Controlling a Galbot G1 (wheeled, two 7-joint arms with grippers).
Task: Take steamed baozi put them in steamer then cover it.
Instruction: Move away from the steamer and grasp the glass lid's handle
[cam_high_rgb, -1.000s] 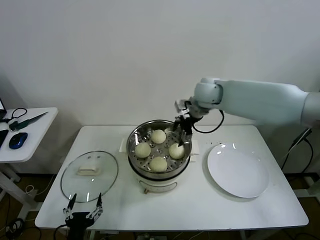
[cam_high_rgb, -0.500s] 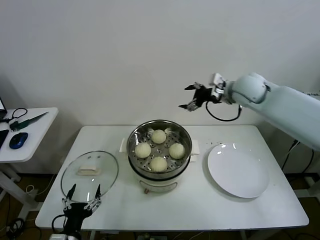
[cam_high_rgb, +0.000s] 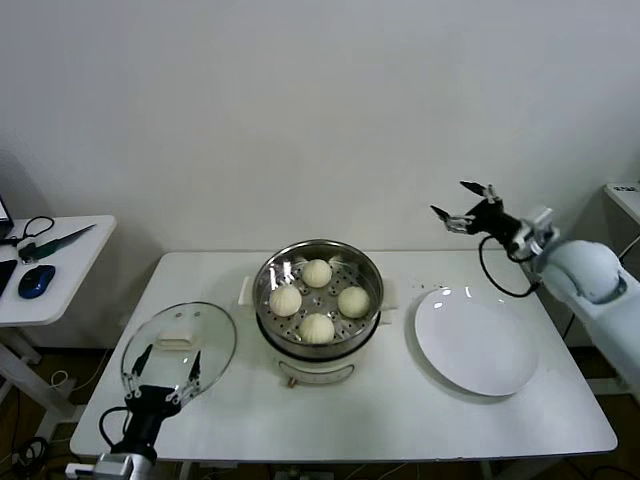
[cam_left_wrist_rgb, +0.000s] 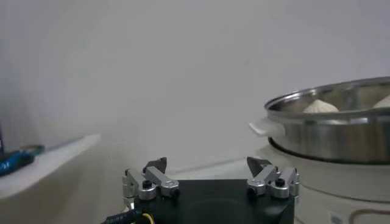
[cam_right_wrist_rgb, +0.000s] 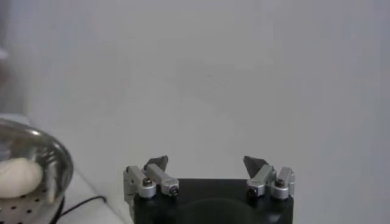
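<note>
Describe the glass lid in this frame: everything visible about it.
The lid is a round disc of clear glass with a thin metal rim and a cream-white rectangular handle at its centre. It lies flat on the white table, handle up, near the front left corner, beside the steamer and apart from it. The steamer is uncovered. The open left gripper is well above the table, overlapping the lid's near edge in the head view; it does not touch the lid.

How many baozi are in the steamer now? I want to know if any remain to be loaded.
4 baozi, all in the steamer: back, left, right, front. The plate holds none; none appear hidden.
</note>
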